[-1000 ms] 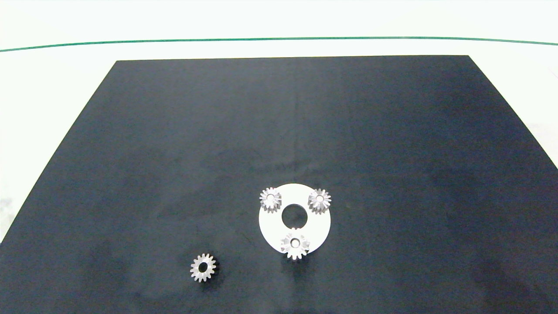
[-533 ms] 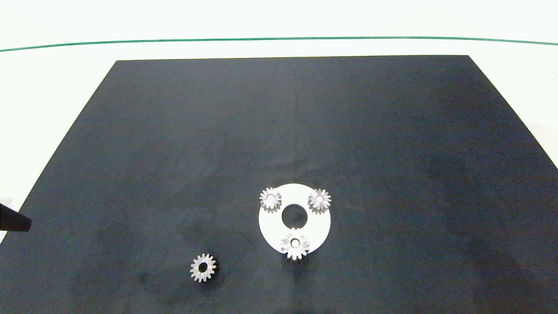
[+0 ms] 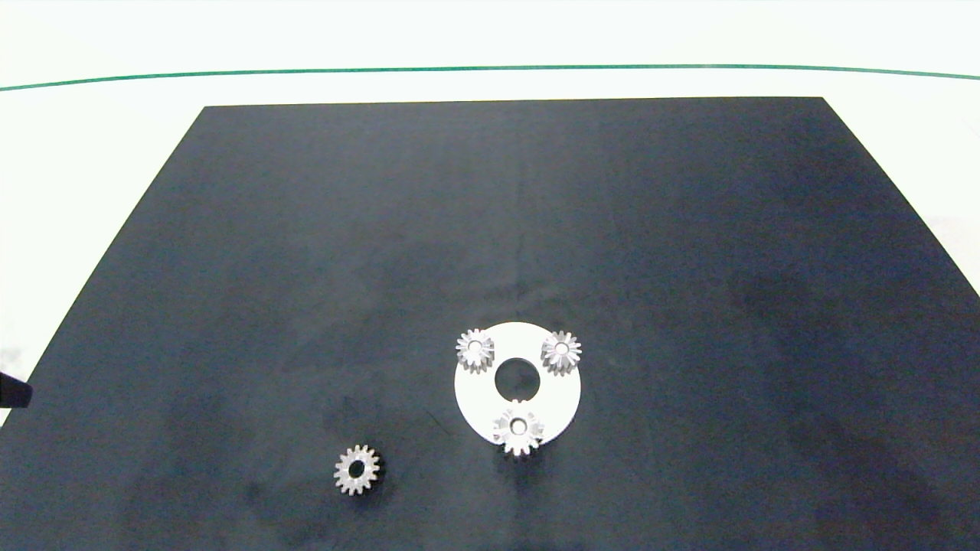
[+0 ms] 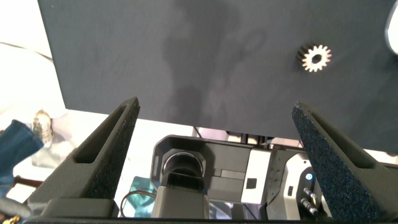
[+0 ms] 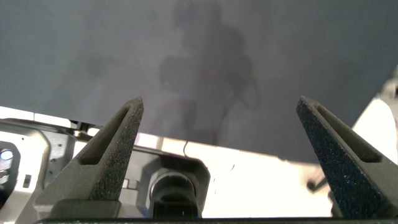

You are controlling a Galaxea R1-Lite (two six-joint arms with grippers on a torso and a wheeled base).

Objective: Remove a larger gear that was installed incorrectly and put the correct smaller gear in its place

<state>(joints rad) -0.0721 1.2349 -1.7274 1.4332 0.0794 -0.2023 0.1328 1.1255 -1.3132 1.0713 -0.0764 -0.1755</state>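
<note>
A white disc (image 3: 476, 392) with a centre hole lies on the black mat and carries three silver gears. The larger gear (image 3: 518, 431), star-like with pointed teeth, sits at the disc's near edge and overhangs it. Two narrower gears (image 3: 475, 350) (image 3: 561, 352) sit at its far side. The smaller gear (image 3: 357, 469) (image 4: 316, 58), with blunt teeth and a wide hole, lies loose on the mat to the near left of the disc. My left gripper (image 4: 216, 107) is open and empty above the mat's near-left edge; only its dark tip (image 3: 14, 392) enters the head view. My right gripper (image 5: 221, 102) is open over bare mat, outside the head view.
The black mat (image 3: 536, 214) covers most of the white table (image 3: 99, 138). A green line (image 3: 490, 68) runs across the far side. The robot's own base (image 4: 205, 186) shows beneath the left gripper, past the mat's near edge.
A dark tip of the left arm came in at the head view's left edge, then drew back slightly toward that edge. The gears and disc have not moved.
</note>
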